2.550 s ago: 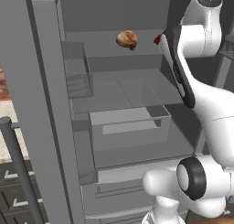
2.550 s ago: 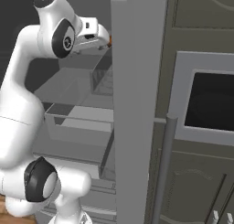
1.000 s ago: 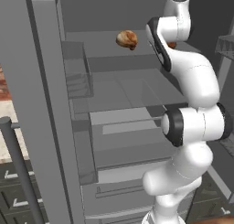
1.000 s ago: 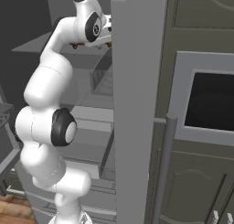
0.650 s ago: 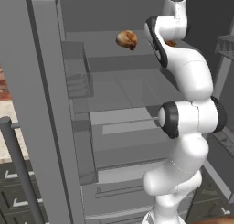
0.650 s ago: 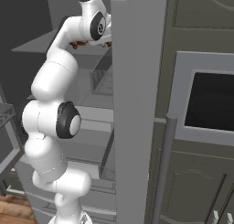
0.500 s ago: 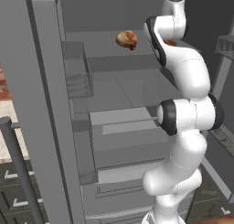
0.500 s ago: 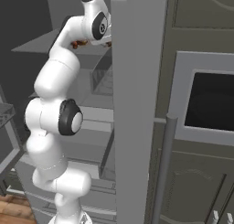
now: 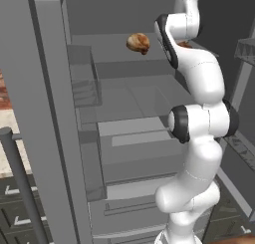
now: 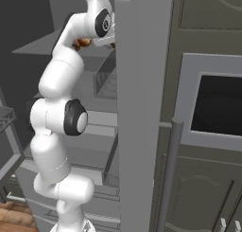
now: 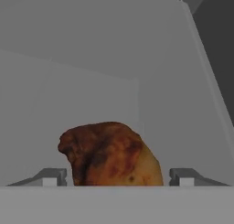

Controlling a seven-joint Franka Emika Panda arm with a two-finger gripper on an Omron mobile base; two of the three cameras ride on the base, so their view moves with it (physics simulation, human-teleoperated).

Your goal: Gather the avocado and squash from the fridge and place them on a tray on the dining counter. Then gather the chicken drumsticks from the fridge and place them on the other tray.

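A chicken drumstick (image 11: 112, 154) sits right between the fingers, golden-brown and mottled, rounded end up, with one fingertip (image 11: 51, 176) on each side of it. There is a sliver of daylight either side, so the gripper (image 11: 116, 177) is spread around the meat, not yet pinching it.

What has changed: a second ago the arm was further back from the top fridge shelf (image 9: 107, 41) and the fingers stood at their widest. Now the hand has pushed in over that shelf and the fingers have begun to draw together. This reads as the start of the grasp on a drumstick.

A second drumstick (image 9: 138, 42) lies on the same shelf, well off to one side of the hand, waiting its turn.

Further out, the open fridge door (image 10: 142, 98) hides the hand in the right base view, and the white arm (image 9: 199, 88) reaches steeply up. The blue trays are somewhere off camera; nothing here shows the avocado or squash, so I cannot say how that first half stands.
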